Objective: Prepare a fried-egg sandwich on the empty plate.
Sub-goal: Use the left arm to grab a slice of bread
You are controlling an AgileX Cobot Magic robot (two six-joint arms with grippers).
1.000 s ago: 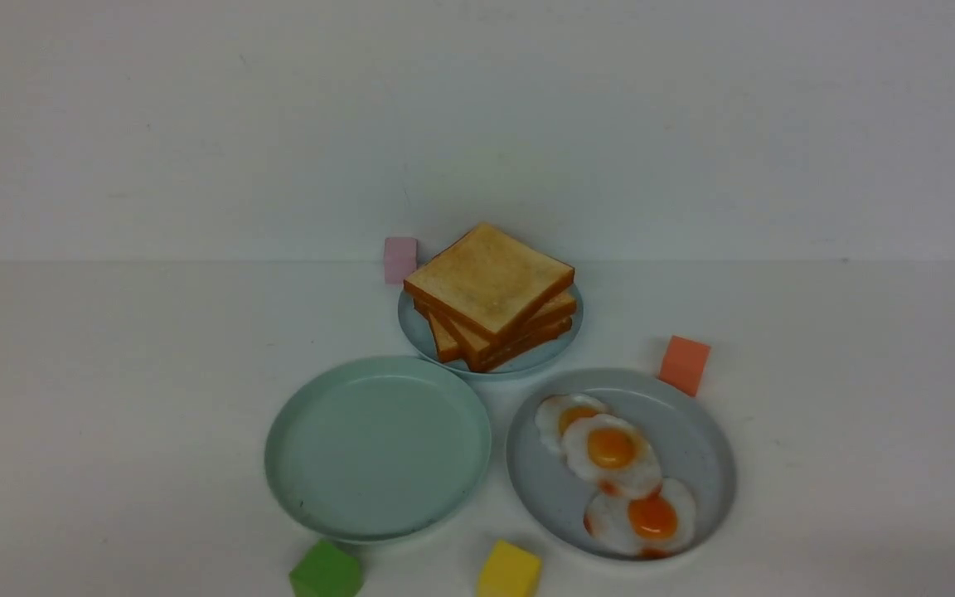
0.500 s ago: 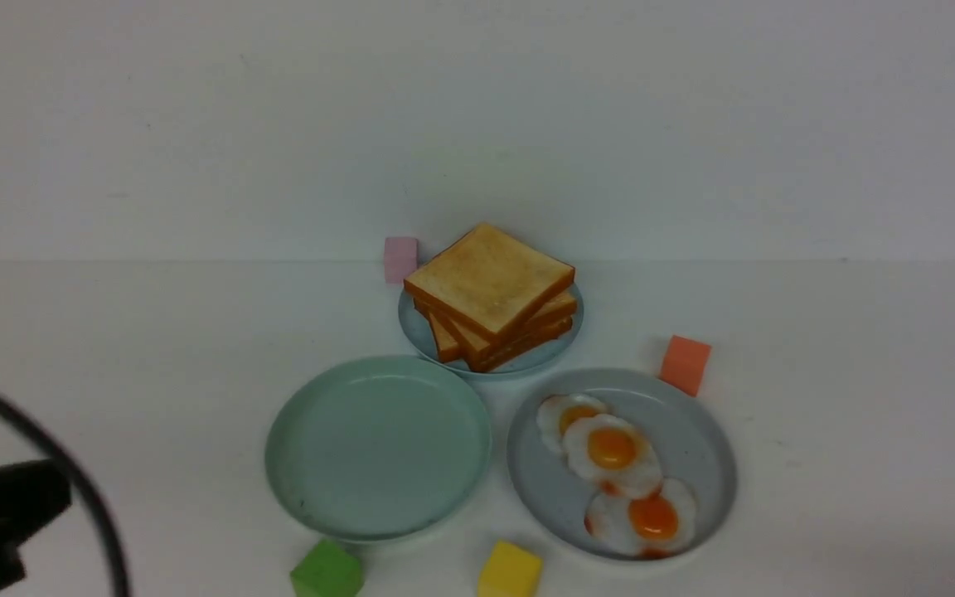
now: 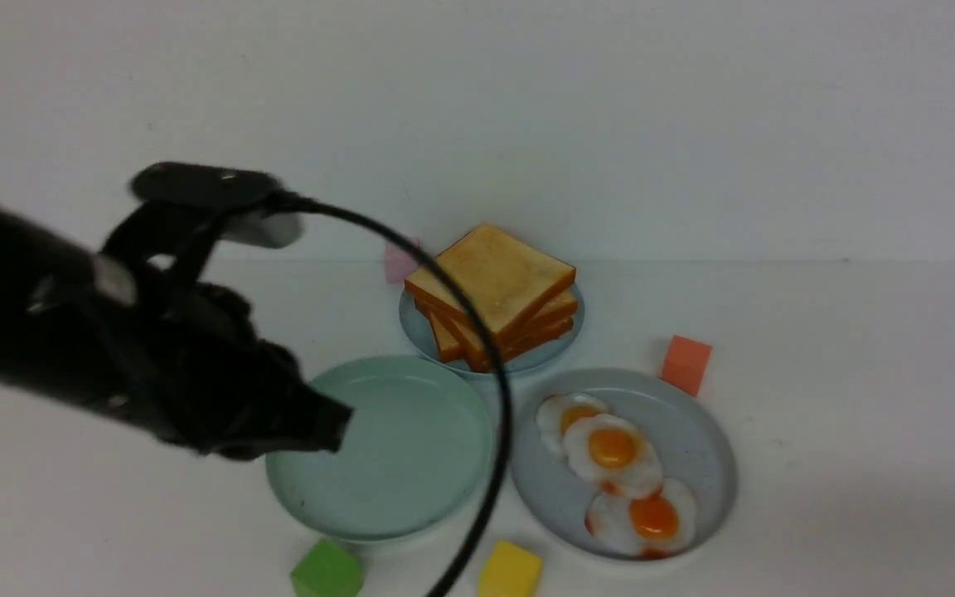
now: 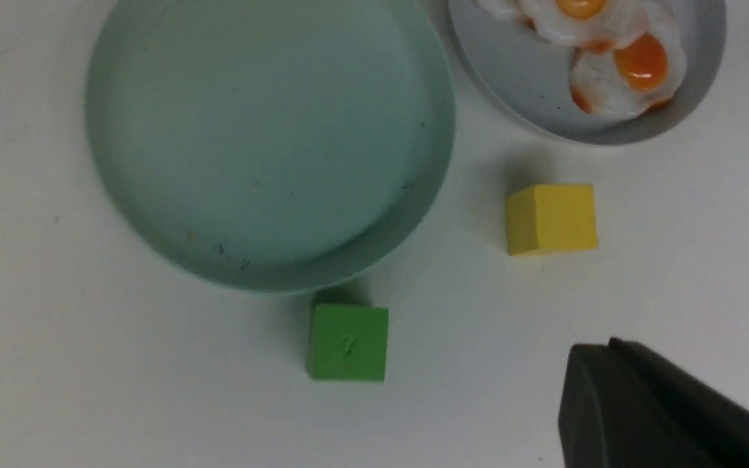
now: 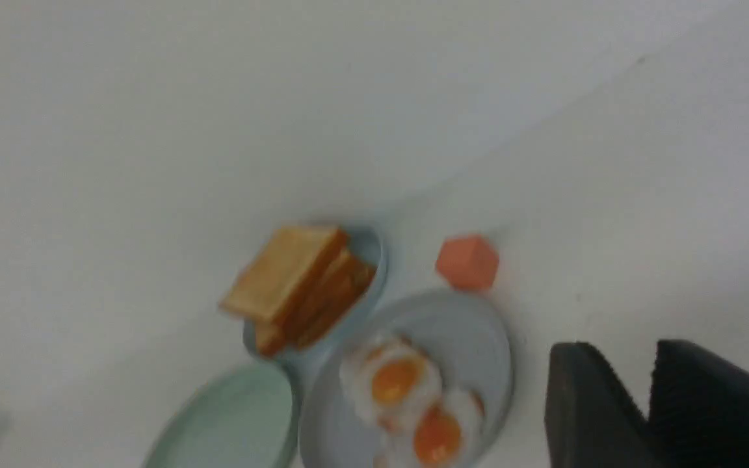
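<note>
Sandwich not started: left gripper (image 3: 332, 424) hovers at the empty plate (image 3: 411, 473)

Its jaws are pinched shut on nothing, so I'd guess it's heading for bread. The empty plate sits bare near the bench's front edge. The toast stack (image 3: 490, 286) is behind it toward the back edge. The fried eggs (image 3: 613, 452) are on the grey plate (image 3: 697, 439) just right, on the right gripper (image 5: 638, 364) side. That one's jaws are partly open.
</note>
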